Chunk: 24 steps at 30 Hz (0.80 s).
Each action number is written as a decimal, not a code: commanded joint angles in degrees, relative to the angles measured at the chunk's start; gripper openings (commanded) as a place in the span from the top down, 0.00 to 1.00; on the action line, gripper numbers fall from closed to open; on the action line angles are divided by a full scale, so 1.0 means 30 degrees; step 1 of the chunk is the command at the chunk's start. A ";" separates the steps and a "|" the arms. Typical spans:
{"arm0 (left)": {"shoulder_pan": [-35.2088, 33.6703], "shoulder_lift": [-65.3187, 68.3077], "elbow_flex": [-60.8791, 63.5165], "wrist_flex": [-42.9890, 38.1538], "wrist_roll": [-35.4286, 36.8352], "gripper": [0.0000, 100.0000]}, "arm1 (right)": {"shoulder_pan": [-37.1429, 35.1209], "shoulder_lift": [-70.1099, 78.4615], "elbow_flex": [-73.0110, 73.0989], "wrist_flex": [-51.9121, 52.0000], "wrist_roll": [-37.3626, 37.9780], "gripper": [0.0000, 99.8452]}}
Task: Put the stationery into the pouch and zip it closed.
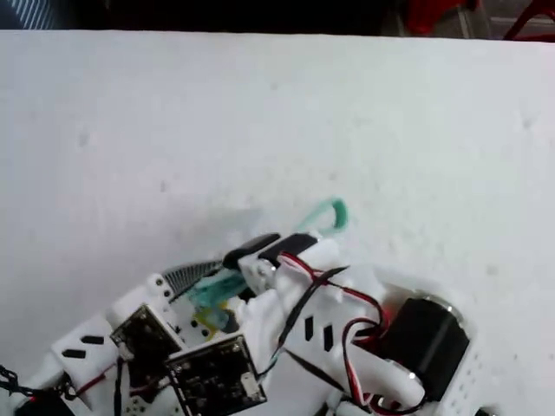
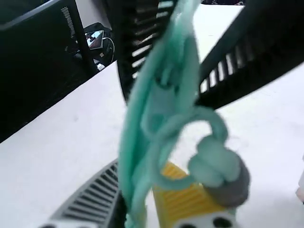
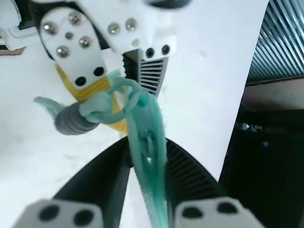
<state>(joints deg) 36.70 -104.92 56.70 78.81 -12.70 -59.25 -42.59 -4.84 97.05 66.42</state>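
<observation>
A teal pouch point(image 1: 330, 213) hangs edge-on between my two grippers, just above the table's near edge. My right gripper point(image 3: 148, 164), with black ribbed fingers point(image 3: 107, 178), is shut on one end of the pouch point(image 3: 151, 137). My left gripper point(image 2: 142, 206), with one yellow finger point(image 2: 183, 199) and one grey ribbed finger point(image 2: 92, 202), is shut on the pouch's point(image 2: 159, 104) other end. A teal cord with a grey toggle point(image 2: 233, 186) loops loose beside the yellow finger. In the high view the left gripper point(image 1: 208, 299) and right gripper point(image 1: 260, 250) meet at the teal fabric.
The white table point(image 1: 260, 121) stretches out open beyond the arms to its dark far edge. The right arm's black motor point(image 1: 423, 340) sits at the lower right, and the left arm's circuit boards point(image 1: 212, 377) at the lower left.
</observation>
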 commanded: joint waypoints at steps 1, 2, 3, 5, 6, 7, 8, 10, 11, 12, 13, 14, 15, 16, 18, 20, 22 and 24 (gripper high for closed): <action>0.0161 0.0132 -0.0733 -0.0176 -0.0029 0.98 | 0.0952 0.0015 -0.0527 -0.0366 -0.0967 0.98; 0.0132 0.0132 -0.0733 -0.0176 -0.0029 0.98 | 0.1304 -0.0132 -0.0352 -0.0366 -0.1289 0.98; 0.0132 0.0132 -0.0703 -0.0293 -0.0029 0.98 | 0.1568 -0.0161 -0.0293 -0.0366 -0.1641 0.98; 0.0132 0.0132 -0.0293 -0.0703 -0.0029 0.98 | 0.2242 -0.0161 -0.0264 -0.0366 -0.2315 0.95; 0.0132 0.0132 0.0088 -0.1055 -0.0029 0.98 | 0.2447 -0.0161 -0.0264 -0.0366 -0.2784 0.91; 0.0132 0.0132 0.0557 -0.1465 0.0000 0.98 | 0.2623 -0.0161 -0.0264 -0.0366 -0.3253 0.86; 0.0132 0.0132 0.0996 -0.1905 0.0000 0.98 | 0.2711 -0.0161 -0.0264 -0.0366 -0.3692 0.80; 0.0132 0.0132 0.1817 -0.2696 0.0000 0.98 | 0.2945 -0.0161 -0.0264 -0.0425 -0.4366 0.68; 0.0132 0.0132 0.2139 -0.3048 0.0000 0.98 | 0.2974 -0.0161 -0.0264 -0.0630 -0.4689 0.63; 0.0132 0.0132 0.2432 -0.3341 0.0029 0.98 | 0.2974 -0.0161 -0.0264 -0.0747 -0.4982 0.61; 0.0132 0.0132 0.2667 -0.3604 0.0029 0.98 | 0.2974 -0.0161 -0.0264 -0.0777 -0.5070 0.61; 0.0132 0.0132 0.2872 -0.3839 0.0029 0.98 | 0.2974 -0.0161 -0.0264 -0.0777 -0.5099 0.61; 0.0132 0.0132 0.3048 -0.4044 0.0029 0.98 | 0.2974 -0.0161 -0.0234 -0.0777 -0.5011 0.62; 0.0132 0.0132 0.3223 -0.4278 0.0029 0.98 | 0.2974 -0.0161 -0.0205 -0.0835 -0.4982 0.63; -0.0161 0.0132 0.3751 -0.4777 0.0615 0.98 | 0.3092 -0.0161 -0.0264 -0.1304 -0.5099 0.64; -0.1158 0.0132 0.4308 -0.5568 0.1612 0.98 | 0.3971 -0.0337 -0.0440 -0.1597 -0.5158 0.65; -0.2593 0.0132 0.4777 -0.6359 0.2374 0.98 | 0.4469 -0.0806 -0.0645 -0.1685 -0.5363 0.67; -0.3766 0.0132 0.5070 -0.7004 0.2901 0.98 | 0.4645 -0.1304 -0.0645 -0.1656 -0.6593 0.71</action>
<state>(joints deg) 32.22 -104.75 71.30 62.81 -7.60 -46.68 -44.44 -4.92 93.54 50.33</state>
